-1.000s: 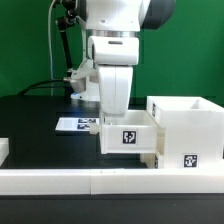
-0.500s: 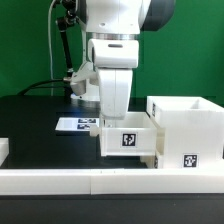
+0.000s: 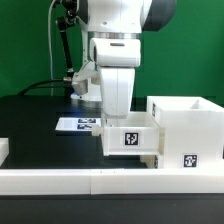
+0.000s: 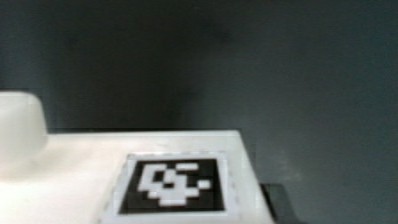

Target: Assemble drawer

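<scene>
White plastic is filling the middle of the exterior view: a small tray [image 3: 131, 137] with a black-and-white tag on its near face is sitting just beside the tall shell [image 3: 188, 130], at the shell's nine o'clock side, its far edge seeming to touch or just enter the shell's open side; the long low rail [image 3: 80, 181] is running along the front of the black table [image 3: 40, 115] at six o'clock; the marker board [image 3: 78, 124] is lying flat at about ten o'clock from the tray; over the last second the tray and the arm above it are staying practically still, and the shell and rail are keeping their places; I am reading that as the tray pausing at the shell, with the insertion only partly done, since most of the tray is still showing outside; the gripper [image 3: 117, 112] is hanging directly over the tray's far wall, but its fingertips are hidden behind the tray and the wrist housing, so I cannot tell whether the fingers are apart or pinching the wall; the wrist view is showing only a white tagged surface against dark table.
</scene>
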### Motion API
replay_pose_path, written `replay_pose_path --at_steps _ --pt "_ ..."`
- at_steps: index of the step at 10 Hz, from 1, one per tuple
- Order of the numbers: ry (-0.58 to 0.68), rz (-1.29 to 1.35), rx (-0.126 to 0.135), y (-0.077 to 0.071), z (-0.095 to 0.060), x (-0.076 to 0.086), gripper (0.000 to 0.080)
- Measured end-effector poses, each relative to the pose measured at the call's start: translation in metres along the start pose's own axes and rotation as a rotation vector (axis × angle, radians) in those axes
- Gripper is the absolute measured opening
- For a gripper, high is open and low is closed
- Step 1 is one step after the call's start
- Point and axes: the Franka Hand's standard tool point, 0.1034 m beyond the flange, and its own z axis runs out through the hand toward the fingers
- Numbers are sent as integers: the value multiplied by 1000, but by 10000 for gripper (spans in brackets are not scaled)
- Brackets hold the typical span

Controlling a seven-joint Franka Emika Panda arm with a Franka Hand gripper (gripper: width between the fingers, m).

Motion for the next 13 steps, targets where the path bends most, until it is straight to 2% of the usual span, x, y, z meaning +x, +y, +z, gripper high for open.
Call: replay_pose_path --at_steps 3,9,11,13 --pt "-1 -17 1 0 0 6 42" --pt "-9 -14 0 1 2 8 42" --pt "-4 2 -14 2 3 4 42" --pt "-5 1 -14 2 3 4 42"
